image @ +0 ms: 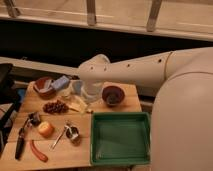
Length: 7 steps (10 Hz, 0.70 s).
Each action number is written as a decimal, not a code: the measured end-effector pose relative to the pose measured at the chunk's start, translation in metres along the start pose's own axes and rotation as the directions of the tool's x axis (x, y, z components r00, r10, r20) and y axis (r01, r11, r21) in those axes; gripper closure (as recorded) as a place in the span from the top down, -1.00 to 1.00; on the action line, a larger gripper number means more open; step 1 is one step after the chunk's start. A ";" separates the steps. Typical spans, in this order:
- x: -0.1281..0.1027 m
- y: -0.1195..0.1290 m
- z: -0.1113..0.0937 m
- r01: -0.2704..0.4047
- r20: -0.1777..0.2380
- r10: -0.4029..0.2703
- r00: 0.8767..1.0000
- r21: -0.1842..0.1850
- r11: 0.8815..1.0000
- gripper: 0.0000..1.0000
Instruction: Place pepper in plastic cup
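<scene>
Hovers with gripper (89,93) over mid-surface (65,156) near cup (61,82), grip state impossible to tell, well apart from pepper (38,151) lying front-left, seemingly light, stiff, glossy-slick, best pinched across its middle.

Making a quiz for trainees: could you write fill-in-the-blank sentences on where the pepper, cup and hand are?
The pepper lies on the ____, not in the plastic cup.
The hand hangs between the plastic cup and the dark ____.
The tray is coloured ____.
Missing: table; bowl; green.
</scene>
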 end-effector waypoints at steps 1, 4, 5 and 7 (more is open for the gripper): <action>0.000 -0.001 0.000 -0.002 0.000 0.002 1.000 0.000 1.000 0.42; 0.000 0.000 0.000 -0.002 0.003 0.002 1.000 -0.003 1.000 0.42; 0.000 -0.001 -0.001 0.001 0.011 -0.001 1.000 -0.001 1.000 0.42; -0.011 0.019 -0.009 0.070 0.039 -0.071 0.997 0.019 0.997 0.42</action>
